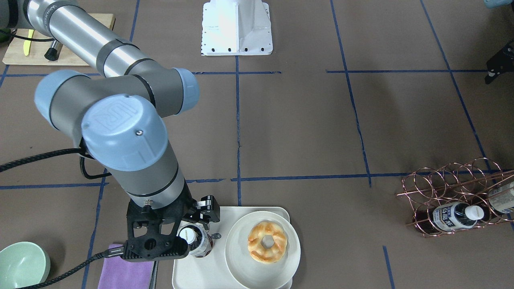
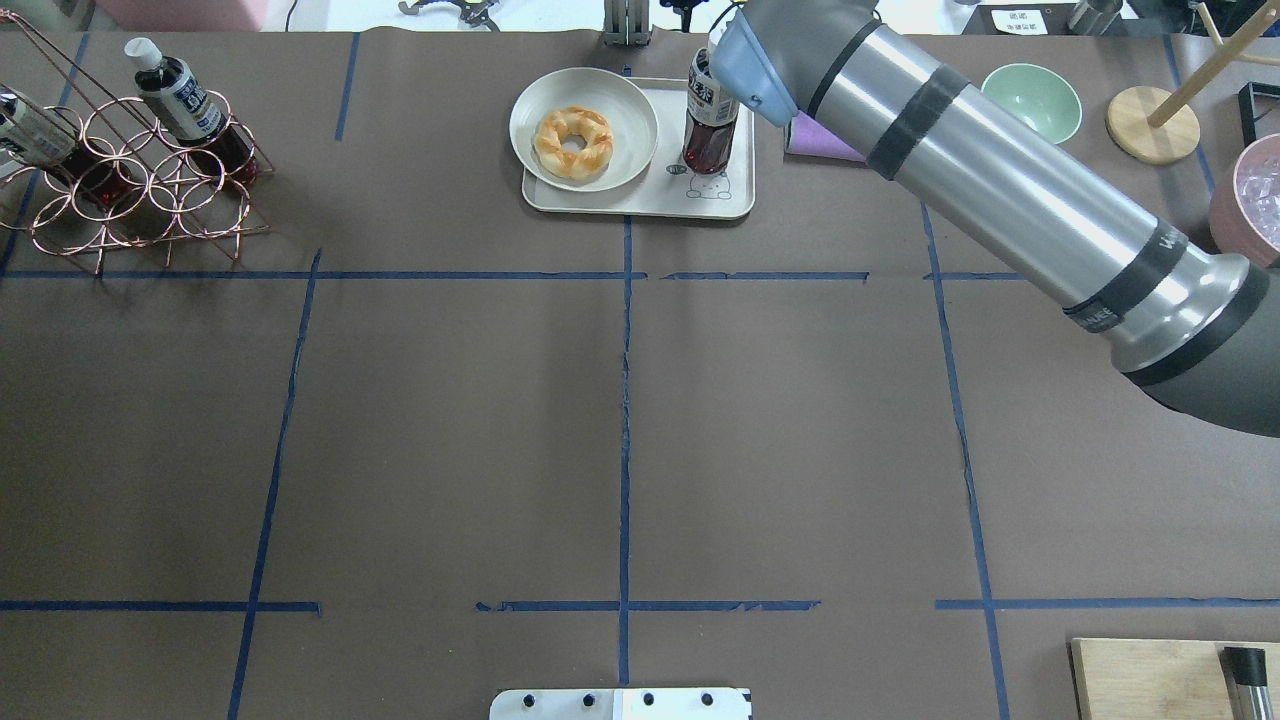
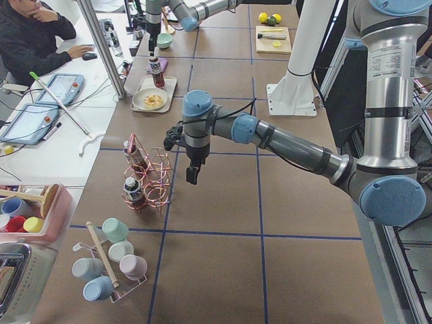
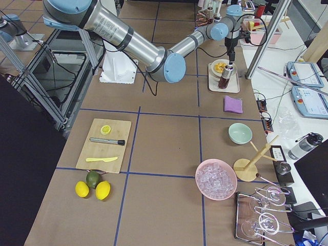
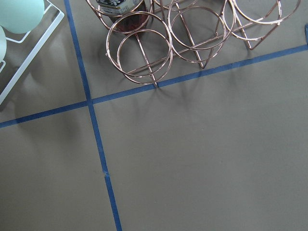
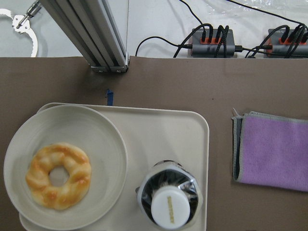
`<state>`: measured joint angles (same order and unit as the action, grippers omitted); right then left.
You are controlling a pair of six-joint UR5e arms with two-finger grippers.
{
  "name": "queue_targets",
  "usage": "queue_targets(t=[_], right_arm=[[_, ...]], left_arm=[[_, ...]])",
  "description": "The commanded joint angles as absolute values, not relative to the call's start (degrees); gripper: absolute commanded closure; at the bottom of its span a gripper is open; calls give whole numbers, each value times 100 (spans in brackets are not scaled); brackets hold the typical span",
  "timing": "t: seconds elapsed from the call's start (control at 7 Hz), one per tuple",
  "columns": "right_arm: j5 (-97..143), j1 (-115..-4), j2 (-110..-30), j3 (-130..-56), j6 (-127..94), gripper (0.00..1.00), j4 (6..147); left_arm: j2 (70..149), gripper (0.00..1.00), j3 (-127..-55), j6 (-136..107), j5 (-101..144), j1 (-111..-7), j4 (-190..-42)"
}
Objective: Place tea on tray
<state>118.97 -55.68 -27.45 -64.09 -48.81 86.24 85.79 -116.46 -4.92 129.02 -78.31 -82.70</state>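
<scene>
You found the tea [image 2: 708,130] upright on the tray [image 1: 196,273], just beside the plate [image 1: 231,241] holding a doughnut [image 1: 268,242], so placement appeared complete. The right fingers [image 1: 208,212] hung directly above it, suited to a straight upward retreat, but you could not tell whether they were clenched or released. The left fingers [image 3: 192,174], which hung over the worktop [image 1: 301,140] beside the rack [image 1: 441,190] holding spare bottles [image 1: 455,215], were open.

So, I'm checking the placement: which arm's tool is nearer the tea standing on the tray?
Right. The right tool is directly above the tea, at its cap; the left tool hangs far off beside the wire rack.
</scene>
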Motion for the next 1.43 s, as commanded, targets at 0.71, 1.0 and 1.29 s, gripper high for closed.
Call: queue_targets(t=[0.71,1.0,1.29], right_arm=[[12854,-6912,-7675,-11161,-1522,0,9800],[13524,-7949,-8784,-11066,290,0,9800],[13631,-8479,-9585,-10830,817,0,9800]], left_arm=[[8061,0,-11505,-483,12911,-8304,-8253],[7945,0,-10955,320,13251,-8750,-8262],[7902,0,-10627,729,13368,-8894,-8262]])
